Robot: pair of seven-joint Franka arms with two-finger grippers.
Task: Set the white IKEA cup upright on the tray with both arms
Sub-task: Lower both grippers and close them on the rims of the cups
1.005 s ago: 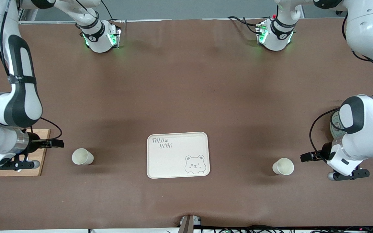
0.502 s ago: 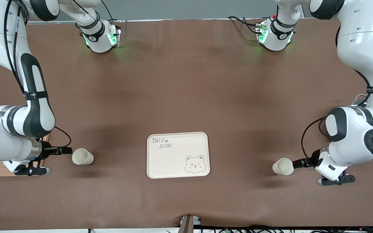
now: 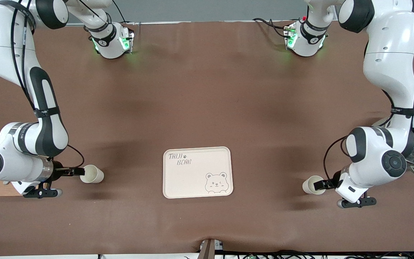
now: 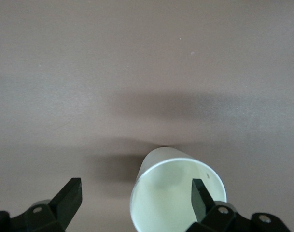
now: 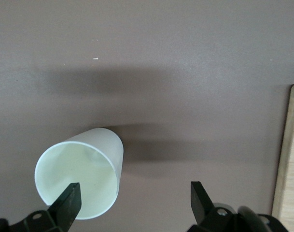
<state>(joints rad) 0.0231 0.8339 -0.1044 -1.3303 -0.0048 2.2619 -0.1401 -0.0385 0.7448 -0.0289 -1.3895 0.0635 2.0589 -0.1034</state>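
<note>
Left gripper (image 4: 135,197): fingers spread; one finger (image 4: 201,195) inside mouth of cup (image 4: 178,193), rim wall between fingers, bare cloth at other finger.
Right gripper (image 5: 132,200): fingers spread; second cup (image 5: 81,176) at one fingertip (image 5: 69,199); cutting board (image 5: 287,159) edge outside other finger.

The tray (image 3: 197,172) is flat and cream, with round corners and a small raised rim. It lies in the middle of the table, near the front camera. It has grey letters and a little bear face.

One white cup (image 3: 92,174) stands upright on the table toward the right arm's end, apart from the tray. Its open mouth faces up.

The other white cup (image 3: 312,185) also stands upright, toward the left arm's end, apart from the tray too.
</note>
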